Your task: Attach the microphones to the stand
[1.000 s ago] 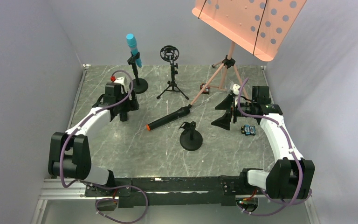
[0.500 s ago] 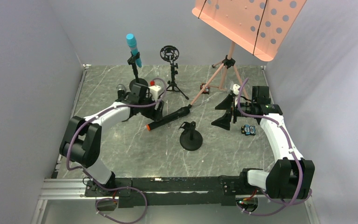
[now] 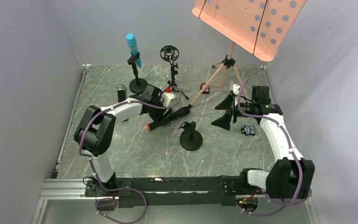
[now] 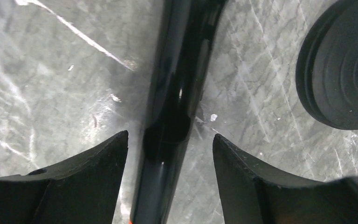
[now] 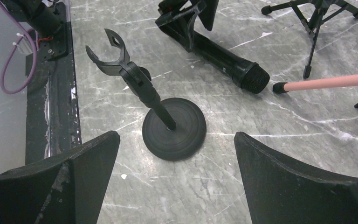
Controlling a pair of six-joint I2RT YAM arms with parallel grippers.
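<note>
Spread wide, the left tool is straddling the long black orange-ended microphone — closing off-centre risks rolling it along the grey marbled worktop.

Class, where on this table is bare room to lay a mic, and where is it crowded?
Bare: the near strip between clip stand and rail, and left of it up to the left arm. Crowded: the back, among cyan mic stand, tripod and pink stand.

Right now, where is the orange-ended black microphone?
The microphone lies flat mid-table in the top view, between the open fingers of the left claw, beside the empty round-base stand.
</note>
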